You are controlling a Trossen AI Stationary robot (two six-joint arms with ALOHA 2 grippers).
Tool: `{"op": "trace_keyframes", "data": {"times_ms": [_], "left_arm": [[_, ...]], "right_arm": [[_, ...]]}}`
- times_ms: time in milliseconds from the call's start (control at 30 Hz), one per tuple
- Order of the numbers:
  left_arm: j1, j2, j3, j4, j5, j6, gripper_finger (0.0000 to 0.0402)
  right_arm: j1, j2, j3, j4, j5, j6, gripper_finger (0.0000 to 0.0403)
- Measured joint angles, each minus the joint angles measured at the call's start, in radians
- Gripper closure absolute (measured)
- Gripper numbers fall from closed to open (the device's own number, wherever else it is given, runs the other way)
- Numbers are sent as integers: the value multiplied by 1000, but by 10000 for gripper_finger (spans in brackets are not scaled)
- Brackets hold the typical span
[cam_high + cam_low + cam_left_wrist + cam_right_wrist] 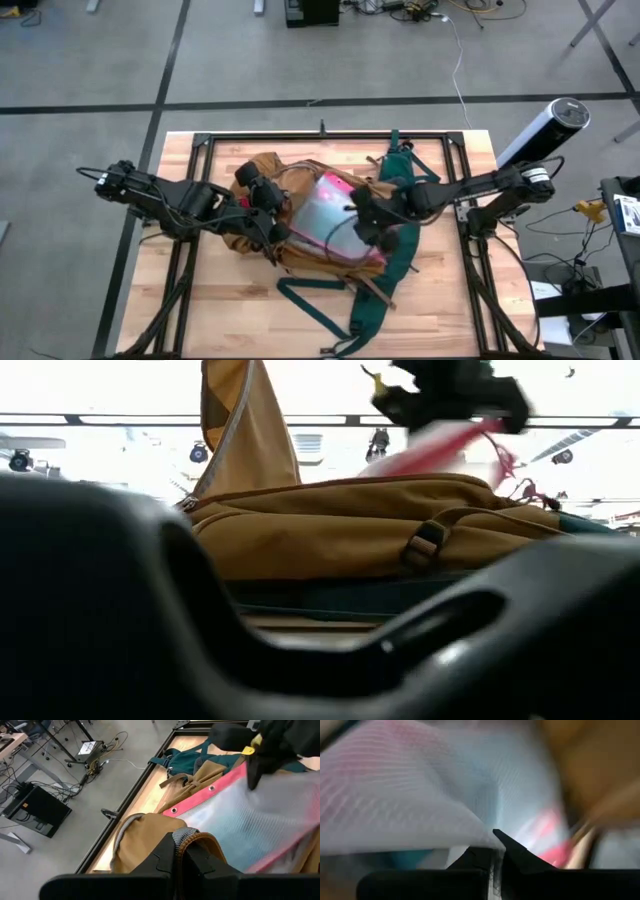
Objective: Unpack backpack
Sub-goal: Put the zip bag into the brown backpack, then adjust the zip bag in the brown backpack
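High view: large mustard-tan fabric backpack (300, 235) with dark green straps lies mid tabletop (440, 310), a light wooden slab with a black metal frame along its edges. Green straps trail toward the near edge and up to the far edge. Left gripper (268, 232) is clenched on the tan fabric rim at the backpack's left side. Right gripper (362, 222) is clenched on a clear mesh pouch with pink edging (330, 215), which sits over the backpack's open mouth. Bare wood shows in both front corners and along the left and right edges; the far strip behind the backpack is narrow. A silver-and-black cylinder (545, 130) stands off the right far corner, on the grey floor.

Low view: a dark blurred shape fills the foreground. Behind it the backpack lies flat, one tan flap (240, 425) pulled upright. The pink pouch edge (440, 450) hangs raised under a dark gripper (450, 395) at top right, above the backpack.

Left wrist view: left gripper fingers (165, 857) pinch the grey-trimmed tan rim (187, 836). The pouch's pink eyelet edge (205, 795) runs diagonally just beyond; the right gripper (260, 765) grips it farther off. The tabletop's black frame edge (135, 795) is near, floor and cables beyond.

Right wrist view: right gripper (495, 852) is shut on the white mesh of the pouch (420, 795); blurred tan fabric behind.
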Motion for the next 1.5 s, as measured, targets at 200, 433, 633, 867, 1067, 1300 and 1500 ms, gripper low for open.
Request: {"op": "trace_keyframes", "data": {"times_ms": [200, 433, 633, 867, 1067, 1300, 1500], "left_arm": [[2, 0, -17, -2, -2, -1, 402], [13, 0, -67, 0, -2, -33, 402], [18, 0, -93, 23, -2, -53, 402], [18, -5, -86, 252, 3, 144, 402], [18, -5, -86, 422, 36, 289, 402], [30, -3, -89, 435, 36, 275, 402], [38, 3, -102, 436, 36, 255, 402]], "right_arm": [[28, 0, 62, 282, -175, 66, 403], [160, -51, 179, 141, -313, 222, 403], [189, -135, 158, -149, -265, 322, 403], [57, -138, 25, -284, -154, 227, 403], [-42, -128, -90, -35, -77, 12, 403], [-49, -120, -178, 416, -89, -24, 402], [-49, -124, -178, 198, -87, 98, 348]]}}
